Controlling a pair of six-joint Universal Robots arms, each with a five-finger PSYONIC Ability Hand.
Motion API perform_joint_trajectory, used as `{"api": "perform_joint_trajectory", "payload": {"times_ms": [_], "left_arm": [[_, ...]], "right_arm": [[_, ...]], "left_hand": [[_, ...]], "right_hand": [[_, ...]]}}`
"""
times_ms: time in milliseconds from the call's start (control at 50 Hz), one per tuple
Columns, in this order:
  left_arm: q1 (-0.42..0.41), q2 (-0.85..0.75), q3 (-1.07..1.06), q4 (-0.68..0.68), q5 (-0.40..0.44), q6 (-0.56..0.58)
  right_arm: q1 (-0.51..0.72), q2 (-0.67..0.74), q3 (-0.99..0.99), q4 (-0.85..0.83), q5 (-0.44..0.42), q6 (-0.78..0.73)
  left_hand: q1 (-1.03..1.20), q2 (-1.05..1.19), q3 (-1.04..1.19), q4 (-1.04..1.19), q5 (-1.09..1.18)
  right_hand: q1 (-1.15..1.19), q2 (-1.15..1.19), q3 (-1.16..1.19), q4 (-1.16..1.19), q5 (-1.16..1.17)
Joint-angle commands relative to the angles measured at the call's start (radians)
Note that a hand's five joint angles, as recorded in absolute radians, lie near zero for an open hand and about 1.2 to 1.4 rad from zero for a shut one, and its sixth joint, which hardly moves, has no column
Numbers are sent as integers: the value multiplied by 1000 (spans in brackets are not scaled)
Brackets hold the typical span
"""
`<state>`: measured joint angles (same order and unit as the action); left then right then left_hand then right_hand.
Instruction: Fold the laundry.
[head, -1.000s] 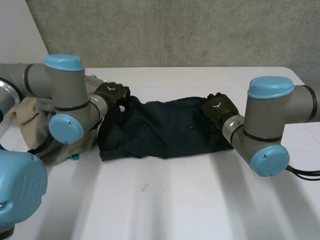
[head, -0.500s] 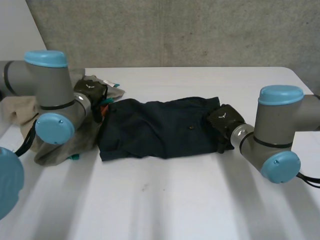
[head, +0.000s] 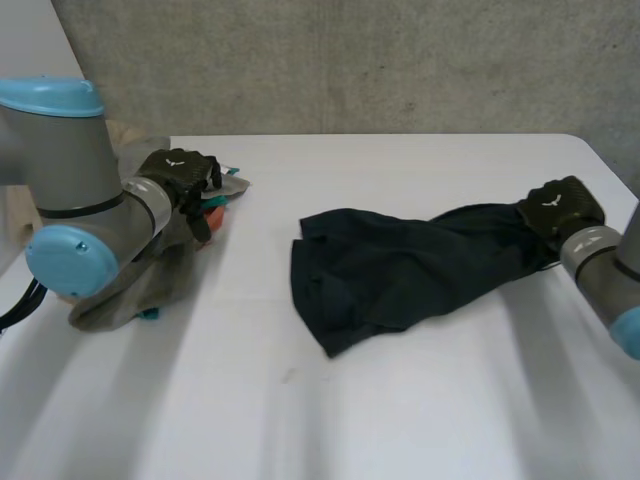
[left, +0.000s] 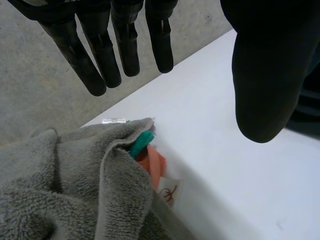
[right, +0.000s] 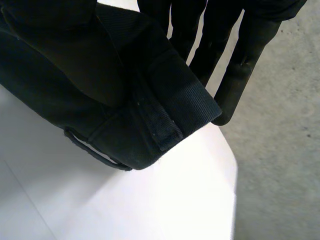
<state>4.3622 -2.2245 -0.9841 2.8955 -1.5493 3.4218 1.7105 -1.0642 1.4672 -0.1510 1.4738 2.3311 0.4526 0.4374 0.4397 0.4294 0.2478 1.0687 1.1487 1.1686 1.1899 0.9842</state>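
A dark navy garment (head: 400, 270) lies crumpled on the white table (head: 420, 420), stretched out toward the right. My right hand (head: 560, 208) is at the garment's right end, lifting it a little. In the right wrist view the waistband with a belt loop (right: 165, 105) is pinched between the thumb and the fingers (right: 235, 75) of my right hand. My left hand (head: 178, 175) hovers over the laundry pile at the left, apart from the dark garment. Its fingers (left: 125, 45) are straight and spread, holding nothing.
A pile of laundry (head: 130, 290) sits at the table's left edge: a grey fleecy cloth (left: 65, 175) with an orange and teal piece (left: 150, 157) tucked in it. Bare table lies between the pile and the dark garment. A concrete wall (head: 400, 60) stands behind.
My right hand closed on the garment's right end and pulled it rightward, dragging the cloth away from the pile. My left hand left the garment and drew back over the pile.
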Motion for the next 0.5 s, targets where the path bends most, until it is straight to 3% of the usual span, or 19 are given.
{"api": "perform_joint_trajectory", "payload": {"times_ms": [20, 140, 220, 240, 300, 360, 380, 440, 460, 500], "left_arm": [[0, 39, -59, -1, 18, -26], [2, 85, -97, 2, 18, -41], [2, 129, -123, 5, 20, -62], [2, 146, -133, 7, 23, -73], [-1, 176, -152, 8, 32, -91], [-4, 198, -163, 5, 40, -99], [-9, 210, -168, 4, 46, -101], [-18, 233, -176, 2, 51, -104], [-24, 247, -182, 2, 52, -99], [-30, 259, -183, 2, 51, -98]], "right_arm": [[47, -20, -22, -24, -24, -111], [233, -63, 4, -142, -157, -137], [359, -45, 59, -214, -347, -200], [398, -8, 74, -234, -428, -238], [449, 55, 87, -231, -518, -312], [475, 87, 81, -205, -532, -372], [488, 102, 73, -182, -521, -400], [492, 110, 61, -151, -486, -394], [494, 106, 56, -144, -457, -353], [489, 93, 55, -147, -438, -278]], "left_hand": [[-10, 5, 3, 13, 20], [-25, -10, -12, -2, 6], [-40, -24, -27, -16, -9], [-45, -30, -32, -22, -15], [-54, -39, -41, -31, -24], [-63, -48, -50, -40, -33], [-69, -54, -56, -46, -39], [-89, -74, -76, -66, -59], [-116, -100, -103, -92, -85], [-128, -112, -115, -104, -97]], "right_hand": [[328, 248, 228, 206, 238], [328, 248, 228, 206, 238], [328, 248, 228, 206, 238], [328, 248, 228, 206, 238], [328, 248, 228, 206, 238], [328, 248, 228, 206, 238], [214, 134, 114, 93, 124], [-770, -850, -870, -891, -860], [-894, -974, -994, -1015, -984], [-894, -974, -994, -1015, -984]]}}
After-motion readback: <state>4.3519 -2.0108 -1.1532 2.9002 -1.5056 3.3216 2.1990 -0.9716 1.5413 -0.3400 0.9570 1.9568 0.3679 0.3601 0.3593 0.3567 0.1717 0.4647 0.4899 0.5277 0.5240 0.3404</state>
